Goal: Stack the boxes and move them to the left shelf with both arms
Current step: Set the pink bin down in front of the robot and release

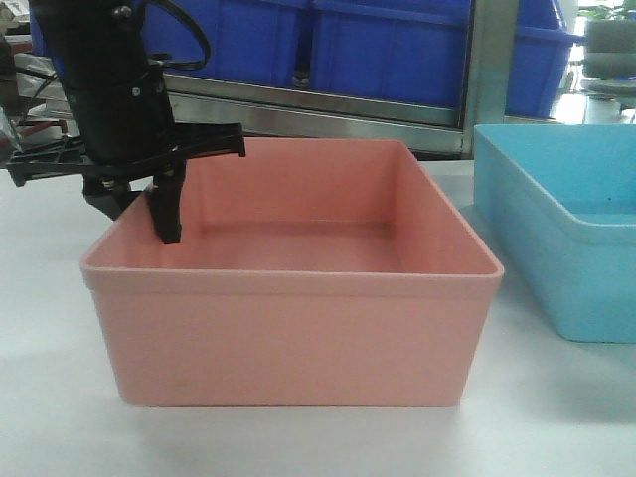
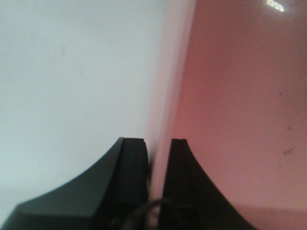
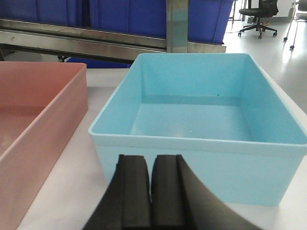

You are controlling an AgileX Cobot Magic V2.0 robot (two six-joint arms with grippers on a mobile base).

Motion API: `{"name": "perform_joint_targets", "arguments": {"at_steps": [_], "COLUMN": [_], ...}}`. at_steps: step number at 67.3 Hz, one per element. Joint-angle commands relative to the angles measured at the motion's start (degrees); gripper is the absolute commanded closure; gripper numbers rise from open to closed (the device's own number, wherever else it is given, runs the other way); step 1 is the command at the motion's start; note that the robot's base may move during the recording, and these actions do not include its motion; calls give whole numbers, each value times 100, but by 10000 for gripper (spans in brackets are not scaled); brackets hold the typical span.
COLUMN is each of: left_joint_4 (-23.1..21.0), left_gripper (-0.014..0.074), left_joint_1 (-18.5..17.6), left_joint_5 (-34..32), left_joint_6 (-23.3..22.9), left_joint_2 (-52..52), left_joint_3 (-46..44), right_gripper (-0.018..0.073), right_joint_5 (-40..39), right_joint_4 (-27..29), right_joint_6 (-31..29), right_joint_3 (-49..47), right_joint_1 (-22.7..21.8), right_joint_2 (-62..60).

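On the matte pale table (image 1: 60,407) sits the smooth, round-cornered salmon pink bin (image 1: 288,338), its thin left wall pinched by the left gripper (image 2: 158,141), the glossy light blue bin (image 3: 216,167) just beside it, the right gripper (image 3: 152,158) closed and empty before its rim, dark blue bins (image 1: 397,50) beyond a steel bar (image 1: 328,104).

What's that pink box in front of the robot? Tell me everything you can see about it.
The pink bin is an open-top rectangular tub of smooth, salmon-coloured plastic, with rounded corners and a thin lip round its rim. It is empty and stands upright on the grey-white table, with the light blue bin beside it across a gap. The left gripper straddles its left wall, one finger inside and one outside, and they squeeze it.
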Motion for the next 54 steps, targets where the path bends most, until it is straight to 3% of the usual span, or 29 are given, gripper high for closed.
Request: {"name": "perform_joint_targets", "arguments": {"at_steps": [1, 8, 14, 23, 28, 33, 41, 54], "left_joint_4": [53, 4, -19, -38, -80, -245, -516, -592], "left_gripper": [594, 582, 509, 301, 170, 97, 106, 184], "left_joint_1": [-17, -17, -17, -17, -17, -17, -7, -7], "left_joint_5": [-172, -137, -111, 97, 218, 387, 554, 539], "left_joint_6": [-58, 234, 403, 461, 792, 1198, 1695, 2703], "left_joint_2": [-227, -211, -211, -211, -237, -307, -665, -1815], "left_joint_3": [-130, -130, -130, -141, -150, -150, -185, -37], "right_gripper": [505, 505, 505, 505, 505, 505, 505, 505], "right_joint_5": [-485, -485, -485, -485, -485, -485, -523, -523], "right_joint_4": [-6, -6, -6, -6, -6, -6, -6, -6], "right_joint_6": [-48, -48, -48, -48, -48, -48, -48, -48], "right_joint_3": [-103, -103, -103, -103, -103, -103, -108, -108], "right_joint_1": [-29, -29, -29, -29, -29, -29, -29, -29], "right_joint_2": [-116, -116, -116, -116, -116, -116, -116, -116]}}
